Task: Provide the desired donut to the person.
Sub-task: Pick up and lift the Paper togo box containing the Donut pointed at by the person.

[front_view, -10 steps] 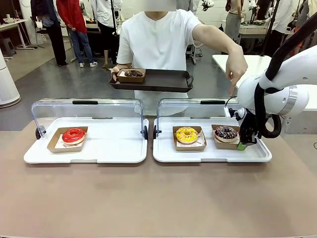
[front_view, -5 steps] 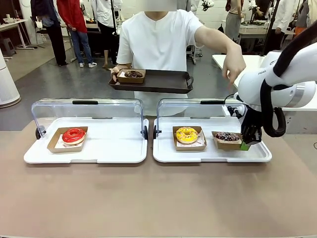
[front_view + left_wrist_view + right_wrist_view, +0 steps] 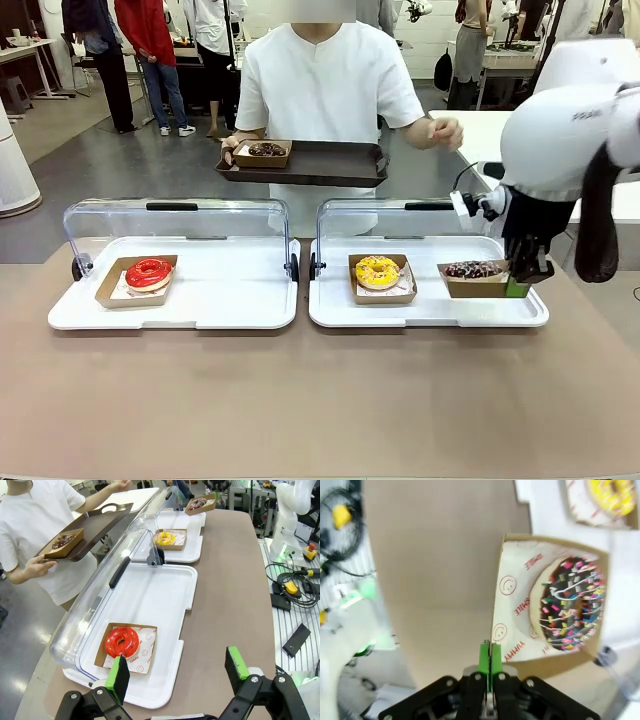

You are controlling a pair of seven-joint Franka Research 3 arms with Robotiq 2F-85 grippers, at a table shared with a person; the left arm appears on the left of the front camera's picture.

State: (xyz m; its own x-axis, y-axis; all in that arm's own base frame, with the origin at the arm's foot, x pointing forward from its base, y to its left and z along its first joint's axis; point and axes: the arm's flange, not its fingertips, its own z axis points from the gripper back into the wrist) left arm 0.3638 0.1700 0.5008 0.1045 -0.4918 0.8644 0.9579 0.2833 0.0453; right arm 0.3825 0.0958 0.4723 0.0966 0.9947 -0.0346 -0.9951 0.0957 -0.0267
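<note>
— Gripping anything, the right jaws?
— Yes. In the right wrist view the green pads (image 3: 485, 656) are pinched together on the rim of a brown paper tray (image 3: 517, 605). It carries the chocolate donut with coloured sprinkles (image 3: 572, 605). The pinch sits at the tray's 6 o'clock edge in that view.
— Where is that over the bench (image 3: 300, 400)?
— In the front view, the right arm (image 3: 560, 140) holds it at the 3 o'clock end of the right-hand white display tray (image 3: 330, 300). It is level and looks raised off the tray floor. The yellow-iced donut (image 3: 377, 271) sits in its own paper tray at its 9 o'clock, near but apart.
— And the left jaws?
— Wide open, with nothing between the left pads (image 3: 118, 677). They are held high, out of the front view, facing the left-hand display tray (image 3: 160, 595). The red-iced donut (image 3: 121, 641) is at about 11 o'clock ahead of them. The clear hinged lid (image 3: 90, 610) stands open.
— The person?
— The person (image 3: 320, 80) stands at 12 o'clock across the bench. One hand (image 3: 229, 150) holds a dark serving tray (image 3: 320, 160), with a plain chocolate donut (image 3: 267, 148) in a paper tray at its 9 o'clock end. The other hand (image 3: 443, 132) is raised at the serving tray's 3 o'clock, apart from it.
</note>
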